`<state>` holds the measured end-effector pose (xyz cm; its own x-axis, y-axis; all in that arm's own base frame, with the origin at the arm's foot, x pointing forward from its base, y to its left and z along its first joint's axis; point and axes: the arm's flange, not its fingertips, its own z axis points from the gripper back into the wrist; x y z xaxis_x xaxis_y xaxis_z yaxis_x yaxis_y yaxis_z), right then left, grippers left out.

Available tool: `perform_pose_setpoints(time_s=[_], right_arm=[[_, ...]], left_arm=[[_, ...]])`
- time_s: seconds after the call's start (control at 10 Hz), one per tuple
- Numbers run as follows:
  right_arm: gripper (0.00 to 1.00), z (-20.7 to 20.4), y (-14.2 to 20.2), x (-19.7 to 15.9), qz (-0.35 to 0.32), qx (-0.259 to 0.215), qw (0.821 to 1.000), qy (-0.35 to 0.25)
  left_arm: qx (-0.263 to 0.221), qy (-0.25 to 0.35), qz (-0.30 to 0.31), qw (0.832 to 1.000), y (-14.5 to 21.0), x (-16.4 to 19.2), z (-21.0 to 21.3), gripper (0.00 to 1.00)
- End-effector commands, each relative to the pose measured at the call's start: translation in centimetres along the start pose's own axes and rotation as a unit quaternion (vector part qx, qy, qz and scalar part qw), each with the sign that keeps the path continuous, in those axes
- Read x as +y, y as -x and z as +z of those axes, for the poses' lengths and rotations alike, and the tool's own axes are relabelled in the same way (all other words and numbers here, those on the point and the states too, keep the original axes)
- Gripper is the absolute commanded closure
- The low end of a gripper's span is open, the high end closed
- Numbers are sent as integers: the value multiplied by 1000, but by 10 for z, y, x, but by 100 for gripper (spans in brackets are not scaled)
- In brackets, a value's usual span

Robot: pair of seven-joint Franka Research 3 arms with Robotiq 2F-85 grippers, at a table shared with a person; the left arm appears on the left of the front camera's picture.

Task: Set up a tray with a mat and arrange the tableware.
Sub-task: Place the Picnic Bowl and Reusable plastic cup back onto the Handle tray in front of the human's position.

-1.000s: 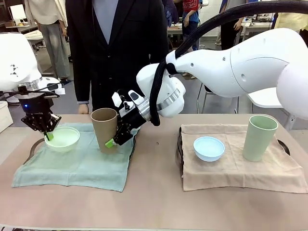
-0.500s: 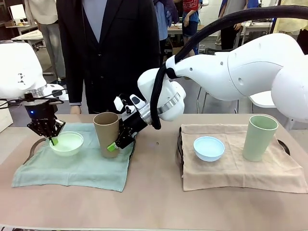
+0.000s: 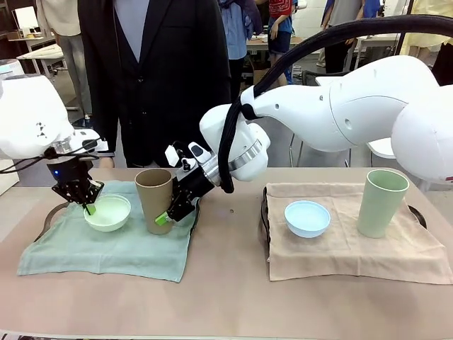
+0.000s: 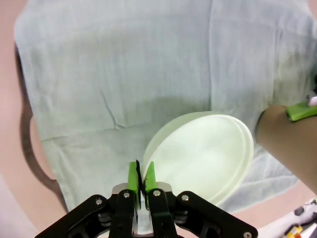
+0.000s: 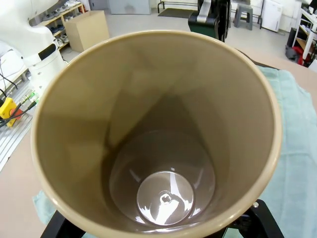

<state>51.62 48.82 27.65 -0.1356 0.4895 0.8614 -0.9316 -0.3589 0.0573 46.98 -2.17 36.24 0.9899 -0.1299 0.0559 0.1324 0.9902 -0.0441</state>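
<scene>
On the pale green mat [image 3: 106, 246] my left gripper [image 3: 89, 207] is shut on the near-left rim of the pale mint bowl [image 3: 108, 212]. In the left wrist view its pads [image 4: 132, 174] pinch the rim of the bowl [image 4: 203, 158] low over the mat [image 4: 124, 64]. My right gripper [image 3: 160, 216] grips the tan-brown cup [image 3: 153, 197], which stands upright on the mat's right part. A green pad lies against the cup's lower wall. The right wrist view looks straight down into the cup [image 5: 158, 139]. The light blue bowl [image 3: 306, 217] and the sage green cup [image 3: 382, 202] stand on the beige mat [image 3: 340, 251].
A dark tray rim [image 3: 49, 216] shows under the green mat, and another tray rim [image 3: 263, 205] under the beige mat. A person in a dark jacket [image 3: 159, 78] stands at the far edge. Bare tabletop [image 3: 226, 297] lies between and before the mats.
My left gripper has carried the mint bowl to the right along the mat, toward the cup. The tan-brown cup has stayed upright.
</scene>
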Motion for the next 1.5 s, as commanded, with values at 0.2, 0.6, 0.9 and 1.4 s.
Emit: perform_pose_setpoints(time_s=[0.2, 0.6, 0.9, 1.4], right_arm=[[0, 0, -1, -2, 13, 4, 1000, -10], [0, 7, 0, 1, -17, 16, 1000, -4], [0, 36, 8, 15, -54, 40, 997, 31], [0, 124, -33, 81, -88, 117, 983, 107]], left_arm=[[20, 11, -8, 1000, 0, 2, -15, 0], [31, -16, -11, 999, 7, 6, -9, 36], [13, -4, -16, 1000, 21, 16, 7, 24], [18, -11, -10, 1000, 52, 56, 82, 24]])
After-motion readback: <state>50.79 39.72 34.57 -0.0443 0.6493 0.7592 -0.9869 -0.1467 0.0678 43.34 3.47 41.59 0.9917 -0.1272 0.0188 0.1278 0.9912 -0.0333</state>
